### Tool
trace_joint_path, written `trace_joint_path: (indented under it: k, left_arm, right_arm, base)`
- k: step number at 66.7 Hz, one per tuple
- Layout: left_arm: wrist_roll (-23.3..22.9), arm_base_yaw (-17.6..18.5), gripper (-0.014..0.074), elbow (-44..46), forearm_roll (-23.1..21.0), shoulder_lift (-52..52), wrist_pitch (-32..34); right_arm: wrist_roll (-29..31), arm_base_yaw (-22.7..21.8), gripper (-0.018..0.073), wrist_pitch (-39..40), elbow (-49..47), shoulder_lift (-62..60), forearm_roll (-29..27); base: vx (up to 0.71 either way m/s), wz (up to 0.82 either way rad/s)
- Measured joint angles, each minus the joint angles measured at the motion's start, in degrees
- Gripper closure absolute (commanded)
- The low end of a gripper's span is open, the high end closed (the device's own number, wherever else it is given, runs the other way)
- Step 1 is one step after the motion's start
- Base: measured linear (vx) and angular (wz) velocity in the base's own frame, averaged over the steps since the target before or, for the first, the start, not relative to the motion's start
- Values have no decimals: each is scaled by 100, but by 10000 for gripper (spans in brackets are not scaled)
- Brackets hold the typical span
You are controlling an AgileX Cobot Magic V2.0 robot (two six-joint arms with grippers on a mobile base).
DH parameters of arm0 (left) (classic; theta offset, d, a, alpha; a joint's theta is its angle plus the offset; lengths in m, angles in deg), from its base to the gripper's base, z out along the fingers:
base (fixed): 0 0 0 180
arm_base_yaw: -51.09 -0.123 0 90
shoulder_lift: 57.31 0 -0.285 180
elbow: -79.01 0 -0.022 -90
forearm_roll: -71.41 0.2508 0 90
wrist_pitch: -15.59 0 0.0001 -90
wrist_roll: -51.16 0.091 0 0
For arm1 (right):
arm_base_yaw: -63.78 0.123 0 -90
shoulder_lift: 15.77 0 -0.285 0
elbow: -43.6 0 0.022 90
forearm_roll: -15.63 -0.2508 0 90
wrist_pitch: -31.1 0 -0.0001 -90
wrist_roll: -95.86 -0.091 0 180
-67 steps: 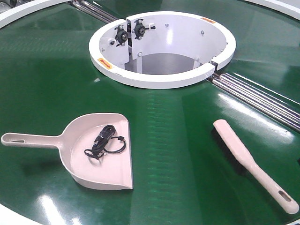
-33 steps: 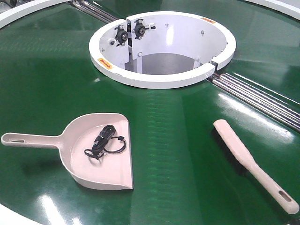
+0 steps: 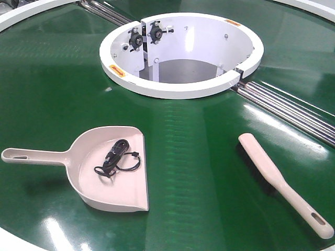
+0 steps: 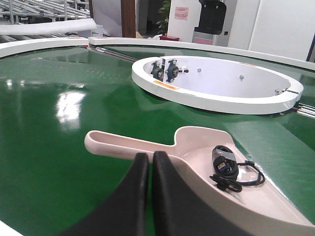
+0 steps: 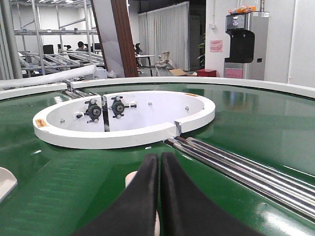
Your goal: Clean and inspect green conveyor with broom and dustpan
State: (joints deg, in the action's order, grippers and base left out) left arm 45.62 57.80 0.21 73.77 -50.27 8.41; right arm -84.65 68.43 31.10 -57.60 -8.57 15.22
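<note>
The green conveyor [image 3: 52, 94] fills the front view. On it at the lower left lies the pinkish-beige dustpan [image 3: 120, 193], handle pointing left, with a coiled black cable [image 3: 116, 159] inside. The beige broom [image 3: 285, 183] lies at the lower right, handle toward the near edge. Neither gripper shows in the front view. In the left wrist view my left gripper [image 4: 150, 155] is shut and empty, its tips just before the dustpan [image 4: 197, 142] handle. My right gripper [image 5: 159, 156] is also shut and empty, over the broom [image 5: 131, 178], which it mostly hides.
The white ring-shaped hub [image 3: 172, 91] stands open at the belt's centre, bearings bolted to its inner wall. Steel rollers [image 3: 293, 107] run from the hub toward the right. The white rim [image 3: 10, 240] edges the belt at the near left.
</note>
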Motion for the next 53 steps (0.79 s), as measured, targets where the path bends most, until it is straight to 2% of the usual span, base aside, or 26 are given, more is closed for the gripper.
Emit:
trace_joint_path:
  k: [29, 53]
  left_arm:
    - [0, 0, 604, 0, 0, 0, 0]
    - [0, 0, 604, 0, 0, 0, 0]
  right_arm:
    - [51, 0, 569, -486, 0, 0, 0]
    - [19, 0, 569, -526, 0, 0, -5]
  base:
    - [0, 0]
    - [0, 0]
